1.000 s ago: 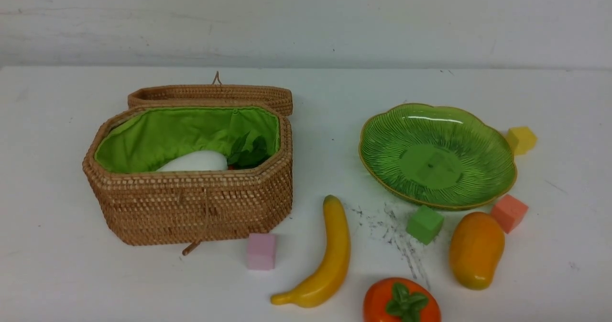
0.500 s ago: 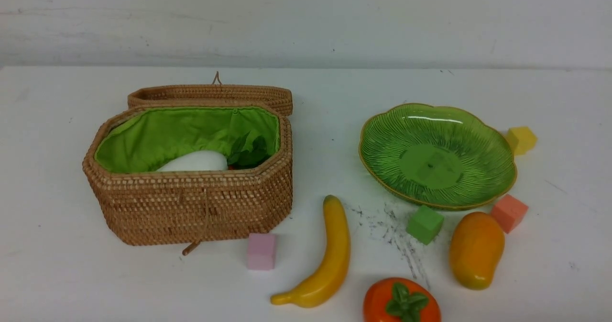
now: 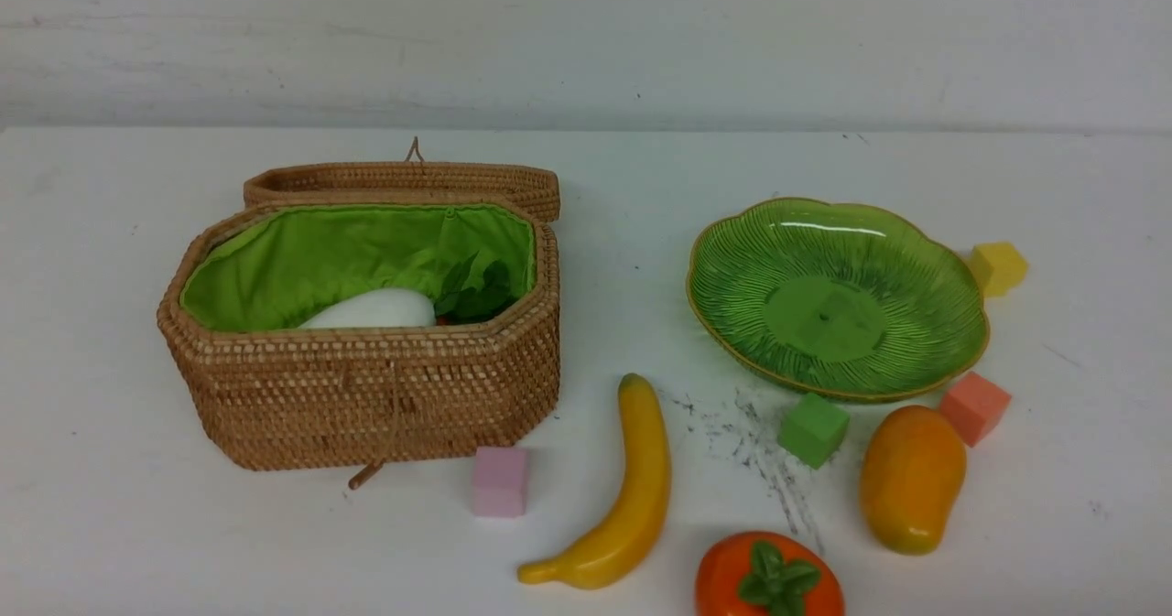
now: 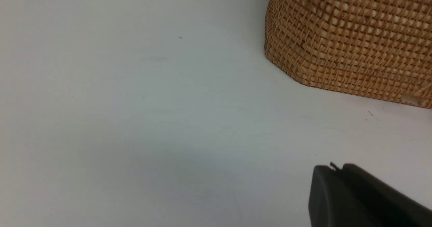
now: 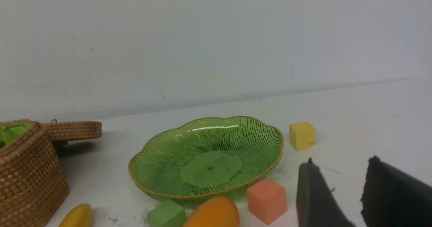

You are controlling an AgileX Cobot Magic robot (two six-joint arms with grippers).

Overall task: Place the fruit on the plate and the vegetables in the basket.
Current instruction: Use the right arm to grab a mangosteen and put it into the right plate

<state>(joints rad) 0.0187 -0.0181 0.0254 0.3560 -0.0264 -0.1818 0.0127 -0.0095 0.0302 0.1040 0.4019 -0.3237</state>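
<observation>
Front view showed the woven octagonal basket (image 3: pixel 366 405) and ribbed scalloped plate (image 3: pixel 732 314) apart on smooth counter (image 3: pixel 623 277); left claw (image 4: pixel 334 170) closed, right claw (image 5: pixel 341 163) parted.

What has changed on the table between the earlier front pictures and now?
Nothing has visibly changed. The basket with the white eggplant inside, the empty plate, the banana, the mango and the orange-red fruit all lie where they were.
</observation>
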